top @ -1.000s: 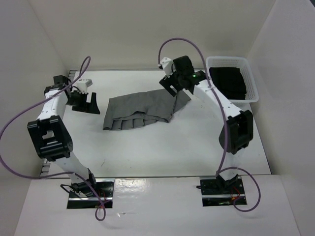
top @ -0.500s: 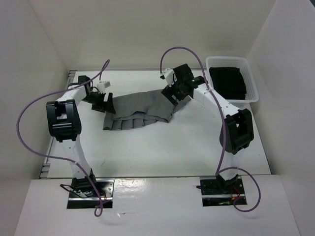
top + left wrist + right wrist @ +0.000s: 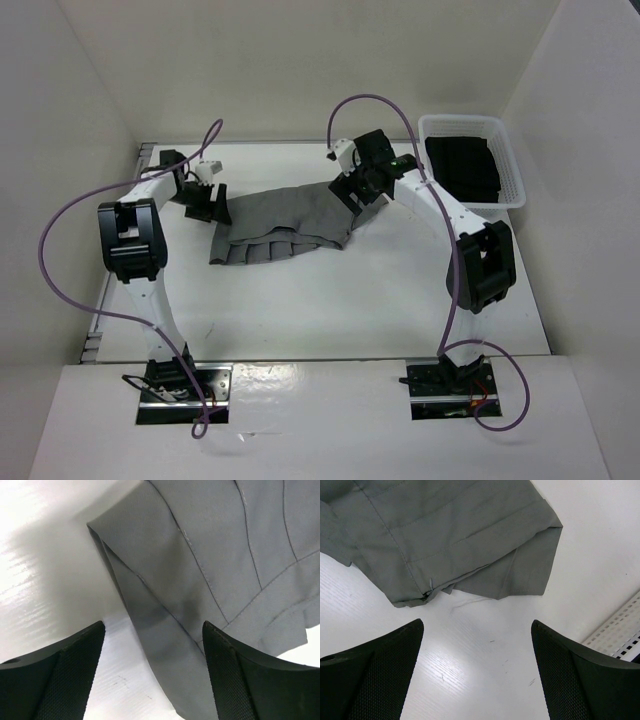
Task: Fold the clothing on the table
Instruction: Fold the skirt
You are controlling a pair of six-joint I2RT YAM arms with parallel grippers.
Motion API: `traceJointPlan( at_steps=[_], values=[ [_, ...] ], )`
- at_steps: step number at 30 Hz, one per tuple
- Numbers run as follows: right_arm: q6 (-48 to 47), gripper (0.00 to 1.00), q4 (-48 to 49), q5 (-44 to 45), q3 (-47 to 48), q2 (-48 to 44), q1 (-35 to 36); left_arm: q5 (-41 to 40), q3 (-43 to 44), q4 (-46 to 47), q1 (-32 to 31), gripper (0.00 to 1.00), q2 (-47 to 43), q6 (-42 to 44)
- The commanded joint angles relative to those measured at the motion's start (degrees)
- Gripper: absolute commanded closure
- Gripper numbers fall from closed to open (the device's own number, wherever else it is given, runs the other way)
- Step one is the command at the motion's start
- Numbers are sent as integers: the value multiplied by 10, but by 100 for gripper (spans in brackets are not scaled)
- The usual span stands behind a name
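The clothing (image 3: 285, 225), a grey pleated skirt, lies spread across the back half of the white table (image 3: 310, 300). My left gripper (image 3: 211, 204) is at the skirt's left edge. In the left wrist view it (image 3: 153, 630) stands open, and a folded strip of the skirt (image 3: 210, 540) runs between its fingers (image 3: 60, 680) above the tabletop. My right gripper (image 3: 358, 190) hovers over the skirt's right corner. In the right wrist view it (image 3: 476, 630) is open over bare table, and the skirt's corner (image 3: 445, 530) lies just beyond the fingertips, untouched.
A white lattice basket (image 3: 508, 178) holding a black garment (image 3: 462, 165) stands at the back right; its rim (image 3: 620, 635) shows close to my right gripper. White walls enclose the table on three sides. Purple cables loop above both arms.
My left arm has swung right from the table's left side to the skirt's left edge. The right gripper has shifted slightly over the right corner. The skirt has not moved.
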Motion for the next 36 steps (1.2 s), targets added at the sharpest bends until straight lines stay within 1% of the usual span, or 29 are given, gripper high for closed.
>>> traceJointPlan(
  at_steps=[1,5,6,9,15,20,21,29,32,34,35,36],
  values=[
    [8,8,-2,-8,18,2,-8,5,7,-8,-6,16,31,-9],
    [14,8,-2,-8,12,2,-8,17,7,-8,-6,24,43,-9],
    [14,8,-2,-8,12,2,-8,27,7,-8,-6,24,48,-9],
    [14,8,-2,-8,12,2,-14,39,12,-20,-6,29,55,-9],
    [14,8,-2,-8,7,2,-14,39,12,-32,-12,30,55,-4],
    [14,8,-2,-8,7,7,-14,27,6,-32,-23,37,55,-4],
    [14,8,-2,-8,7,7,-14,27,0,-32,-28,37,55,-4],
    [20,8,9,-8,-4,7,-14,15,-1,-32,-39,54,55,-4],
    [38,8,22,-13,-4,7,-24,10,-7,-32,-39,62,55,-4],
    [65,8,22,-45,-4,14,-51,10,-7,-32,-39,65,55,-4],
    [76,8,29,-62,-4,23,-61,10,-12,-32,-39,70,55,-4],
    [87,8,29,-91,1,39,-71,10,-12,-32,-39,72,55,-4]
  ],
)
